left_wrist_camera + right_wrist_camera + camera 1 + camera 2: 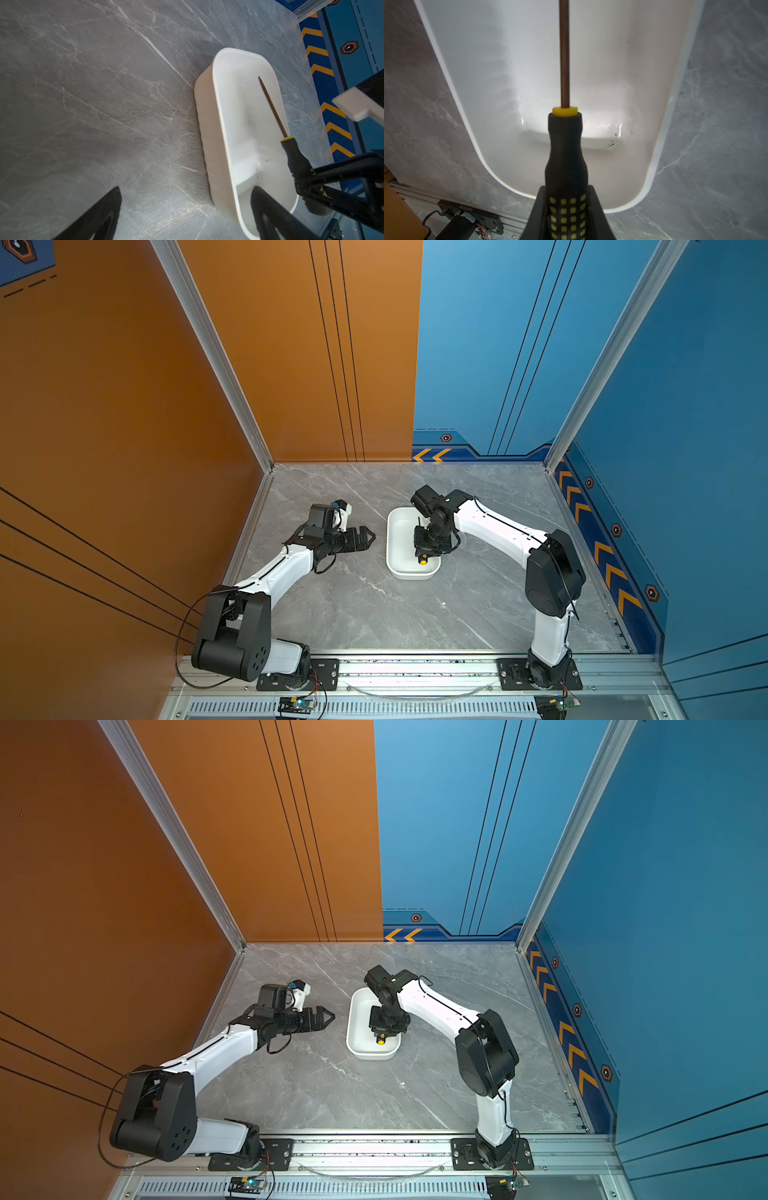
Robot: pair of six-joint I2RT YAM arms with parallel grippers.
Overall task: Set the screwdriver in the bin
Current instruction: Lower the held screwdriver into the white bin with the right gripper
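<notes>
Two right fingers point(536, 214) pinch the slim black-and-yellow screwdriver point(564, 155) over the shallow white plastic bin point(477, 62); lower it level, then release.

The grey marbled tabletop point(374, 614) carries the white bin point(400, 539), apparently flat, near its middle.

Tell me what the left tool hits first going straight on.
Likely the long side wall of the white shallow plastic bin, which the left tool faces; its height against the rim is unclear.
</notes>
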